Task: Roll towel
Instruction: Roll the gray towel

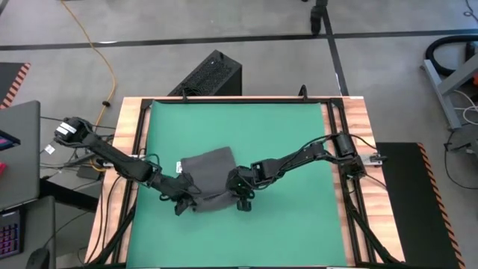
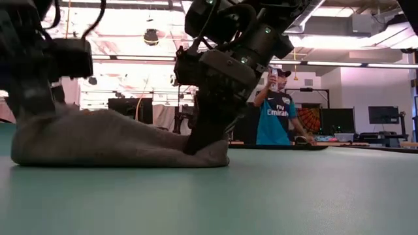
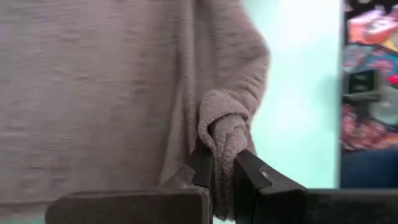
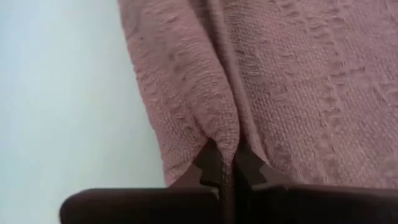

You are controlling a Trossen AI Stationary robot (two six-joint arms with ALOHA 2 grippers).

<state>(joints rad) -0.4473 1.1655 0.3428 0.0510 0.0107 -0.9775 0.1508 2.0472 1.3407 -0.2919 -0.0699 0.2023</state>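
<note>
Towel [image 1: 209,173]: lying on green mat [image 1: 284,134], toward its front-left.
Left gripper [image 1: 181,207]: pinching towel's front-left corner.
Right gripper [image 1: 243,203]: pinching towel's front-right corner.

Two dark jointed arms, black cables alongside; left arm [image 1: 112,153] white-capped at base.

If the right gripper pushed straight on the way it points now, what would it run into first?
Likely the towel itself: the right gripper is shut on a pinched fold at its edge, and the cloth spreads directly ahead of it over the green mat.
</note>
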